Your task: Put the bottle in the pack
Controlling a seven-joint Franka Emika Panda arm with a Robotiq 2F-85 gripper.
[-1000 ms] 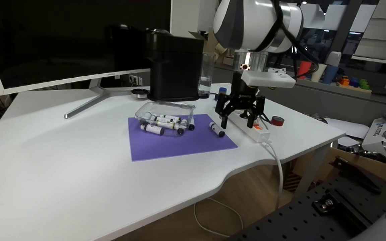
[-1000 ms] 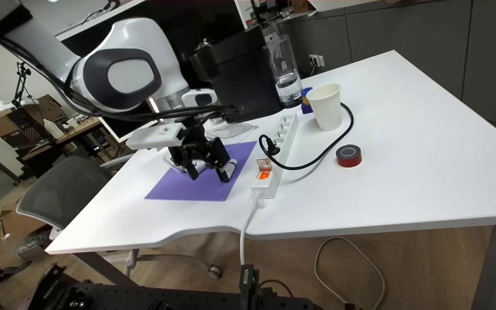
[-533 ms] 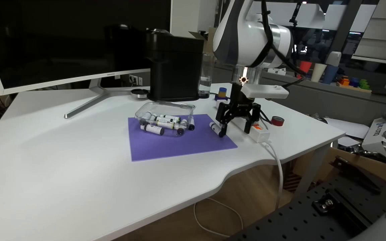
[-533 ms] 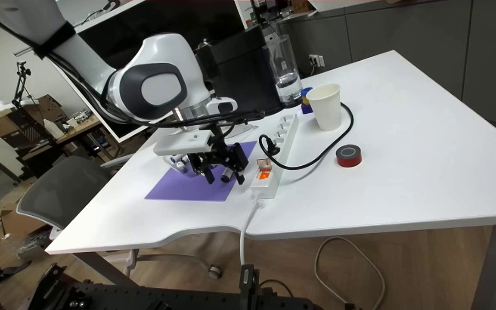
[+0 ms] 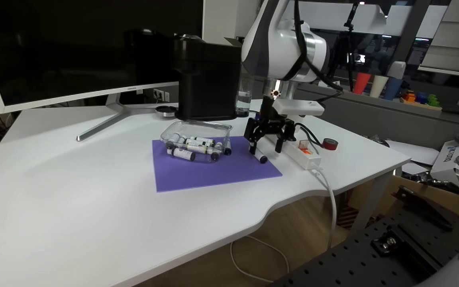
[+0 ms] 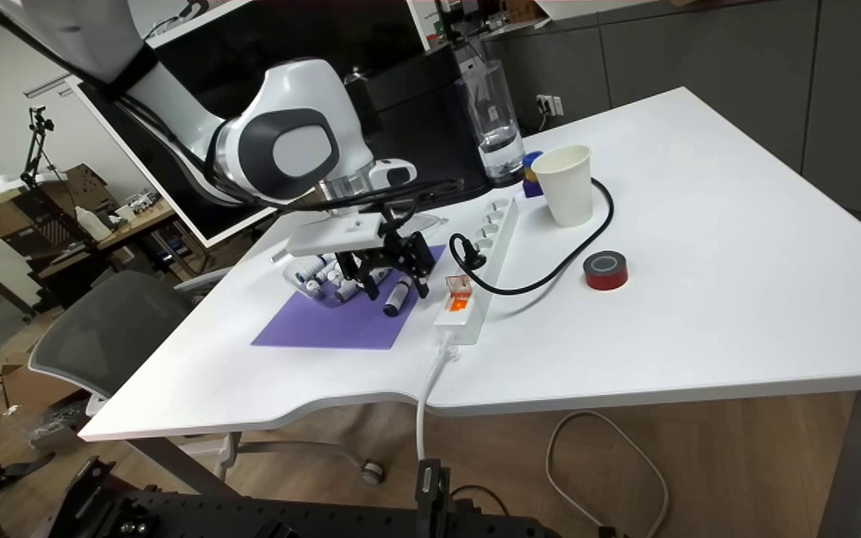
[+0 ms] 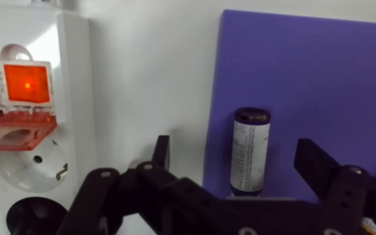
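The bottle (image 5: 260,155) is a small cylinder with a white label and a dark end, lying on the purple mat near its edge. It also shows in an exterior view (image 6: 398,296) and in the wrist view (image 7: 250,153), where its lower end is hidden behind the gripper. The pack (image 5: 202,123) is a clear plastic tray holding several similar bottles, on the mat's far part; it is partly hidden by the gripper in an exterior view (image 6: 288,276). My gripper (image 5: 265,147) is open above the bottle. In the wrist view the fingers (image 7: 234,146) stand on both sides of it, apart from it.
A white power strip (image 5: 303,157) with an orange switch lies beside the mat (image 5: 217,175). A tall black machine (image 5: 209,79) and a monitor stand behind. A paper cup (image 6: 566,187), a black cable and a red tape roll (image 6: 605,273) are on the table.
My gripper has come down and shifted, leftward in an exterior view where the bottle's dark end now shows clear, and rightward in an exterior view. The bottle and the pack have not moved.
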